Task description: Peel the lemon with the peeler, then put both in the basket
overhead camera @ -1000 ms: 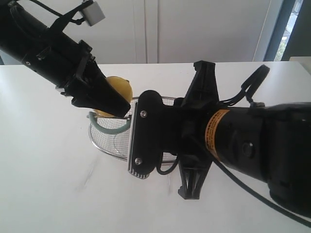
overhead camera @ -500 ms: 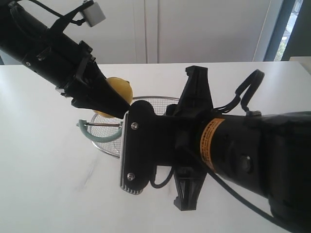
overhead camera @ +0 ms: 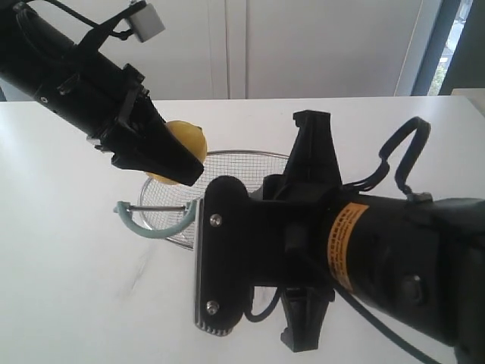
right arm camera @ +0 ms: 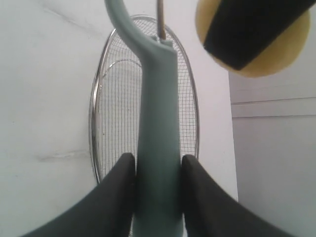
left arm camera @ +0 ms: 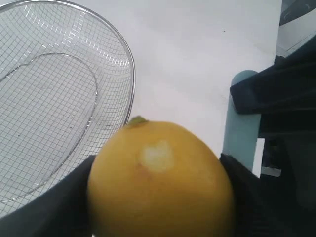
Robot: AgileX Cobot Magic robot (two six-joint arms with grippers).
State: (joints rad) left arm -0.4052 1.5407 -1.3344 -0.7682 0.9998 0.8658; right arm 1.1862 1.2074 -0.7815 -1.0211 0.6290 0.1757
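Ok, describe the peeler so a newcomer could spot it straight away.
On the white table sits a wire mesh basket. At its left edge in the exterior view, the right end effector holds the peeler by its slim handle. It alone is pale teal with a forked head, unlike the yellow lemon above.

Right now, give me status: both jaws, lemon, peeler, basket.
Left gripper, jaws shut on lemon. Right gripper, jaws shut on peeler. Blade end apart from lemon, both held up near basket. Nothing seen in basket.
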